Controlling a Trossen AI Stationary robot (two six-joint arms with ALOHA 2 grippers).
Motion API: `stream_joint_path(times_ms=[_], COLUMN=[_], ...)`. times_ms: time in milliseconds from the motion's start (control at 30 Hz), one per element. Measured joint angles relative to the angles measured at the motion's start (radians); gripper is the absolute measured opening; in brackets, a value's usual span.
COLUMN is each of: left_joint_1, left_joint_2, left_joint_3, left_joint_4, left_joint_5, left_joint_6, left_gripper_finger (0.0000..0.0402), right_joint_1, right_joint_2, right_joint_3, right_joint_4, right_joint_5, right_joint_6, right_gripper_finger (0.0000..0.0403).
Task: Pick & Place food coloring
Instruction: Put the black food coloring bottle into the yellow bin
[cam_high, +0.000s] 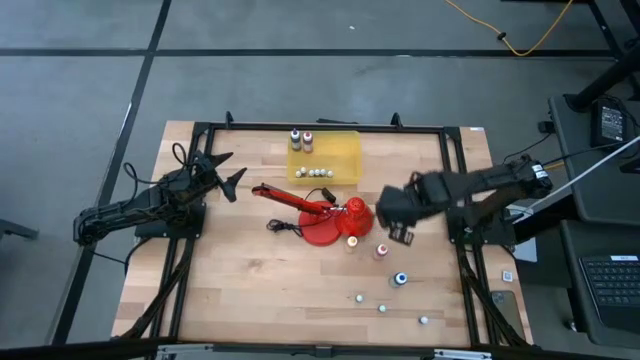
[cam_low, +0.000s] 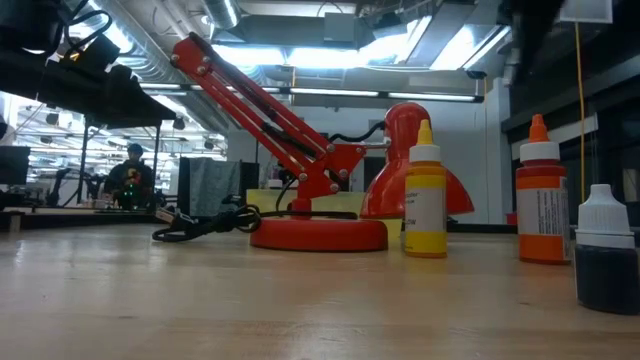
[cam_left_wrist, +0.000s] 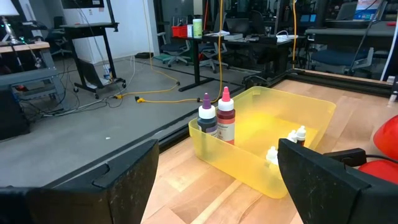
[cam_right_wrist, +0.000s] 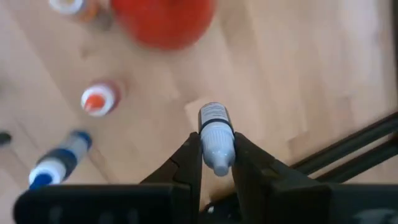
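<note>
The right claw (cam_right_wrist: 216, 163) is up off the desk (cam_high: 250, 280), pinched tight on a small pale-capped dropper bottle (cam_right_wrist: 215, 138), held by its cap end with the body sticking out past the fingertips. From above it hangs just right of the red lamp (cam_high: 325, 212). The yellow bin (cam_high: 325, 158) sits at the far edge with two bottles standing in it and a few smaller ones standing in it too. To my eye the carry is what's in hand: I'd lift clear of the lamp head, swing over the bin's rim, and only let go once low inside, since so small a bottle could bounce out. Three bottles still stand near the lamp: yellow (cam_low: 425, 190), orange (cam_low: 541, 192) and blue (cam_high: 401, 279). The left claw (cam_high: 224, 172) waits wide open and empty, near the bin
</note>
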Motion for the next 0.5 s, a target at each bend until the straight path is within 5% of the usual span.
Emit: stream_joint_path(times_ms=[500], left_joint_1=[0.000], left_joint_2=[0.000], left_joint_3=[0.000], left_joint_4=[0.000], left_joint_5=[0.000], left_joint_6=[0.000], left_gripper_finger=[0.0319], right_joint_1=[-0.462], right_joint_2=[0.055], right_joint_3=[0.076], right_joint_4=[0.150], right_joint_5=[0.018], right_joint_6=[-0.390], right_gripper_finger=[0.0071])
